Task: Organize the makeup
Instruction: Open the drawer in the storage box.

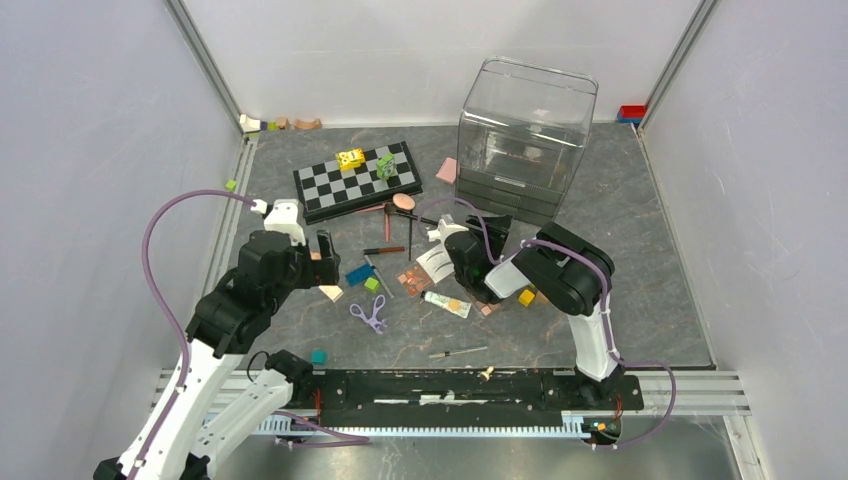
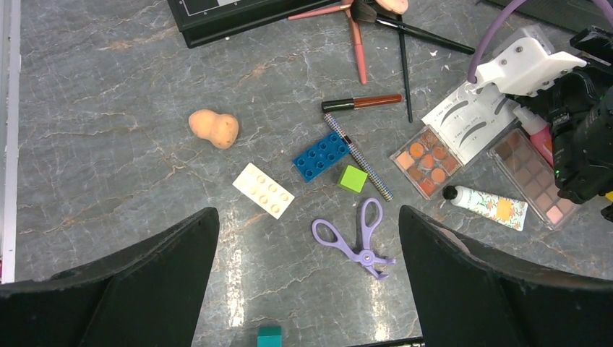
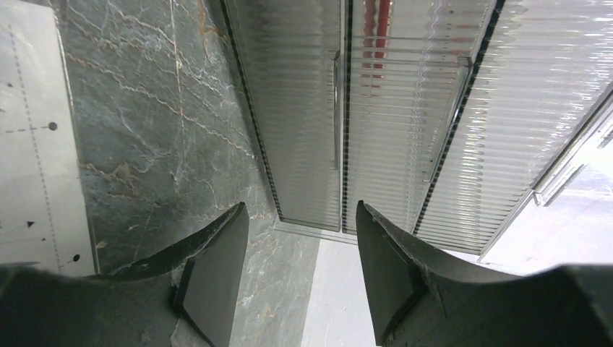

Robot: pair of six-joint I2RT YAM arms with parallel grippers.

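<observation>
Left gripper point(image 2: 307, 217): black fingers spread to their widest, empty, hung above the grey marbled tabletop point(image 2: 108, 87).
Nearest makeup: purple scissor-handled plastic lash curler point(image 2: 358, 235) lay flat on the table below, between the two fingers in the wrist view, loops pointing away.
Curler handling: looked light and stiff, likely to skid on the smooth top. Best pinched across the narrow neck by the pivot, not over the open loops.
Neighbours: lime green cube point(image 2: 352, 178) and blue studded block point(image 2: 321, 155) sat just past the loops, with a cream studded block point(image 2: 264, 190) near; toys, to be left.
Farther makeup: peach gourd-shaped sponge point(image 2: 214, 129), surely soft, lay well apart. An orange-brown eyeshadow palette point(image 2: 426, 163) lay against a white card of brow shapes point(image 2: 470, 123).
Right gripper point(image 3: 300, 210): fingers parted, pinching nothing, facing the ribbed clear organizer drawers point(image 3: 303, 108); whether it touched them was unclear.
</observation>
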